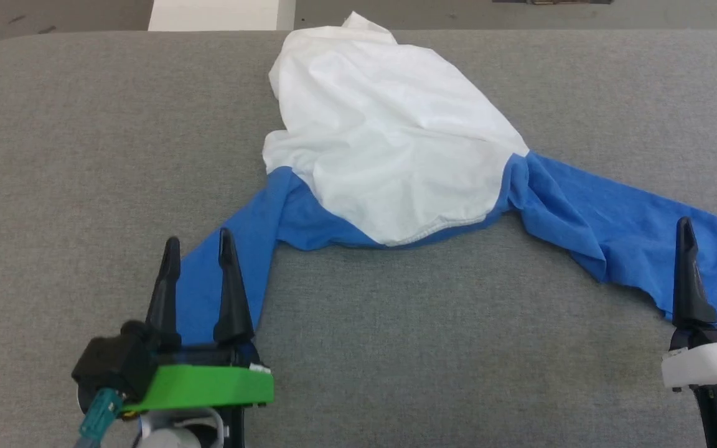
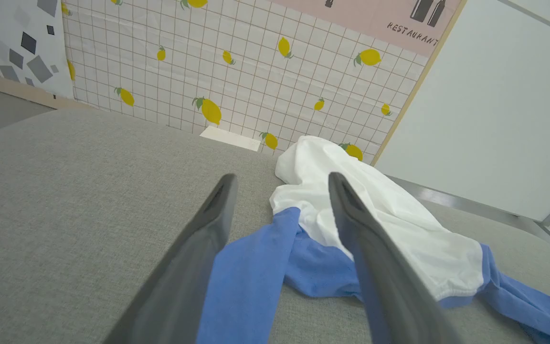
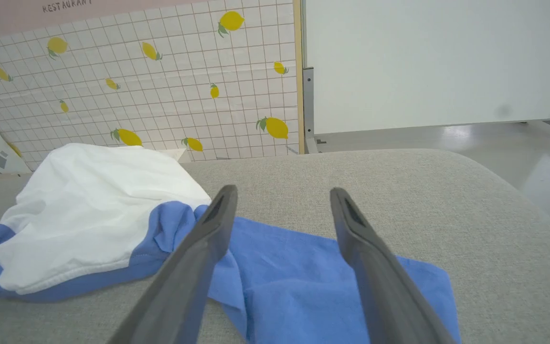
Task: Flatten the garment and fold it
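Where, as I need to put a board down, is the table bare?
Bare table: the near strip between left gripper and right gripper, and both far corners beside the garment. Crowded: the centre and both sleeves.

Thin, creased jersey garment (image 1: 389, 155) on a matt, coarse-woven grey table (image 1: 84, 155)

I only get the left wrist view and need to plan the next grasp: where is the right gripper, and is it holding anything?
Observer: The right gripper hangs open over the shirt's sleeve on the robot's right, holding nothing.
Operator: Does that sleeve lie flat?
Observer: In the right wrist view its end lies flat on the table, with folds nearer the shoulder.
Operator: And the shirt's far end?
Observer: In the head view the white part reaches the table's far edge.
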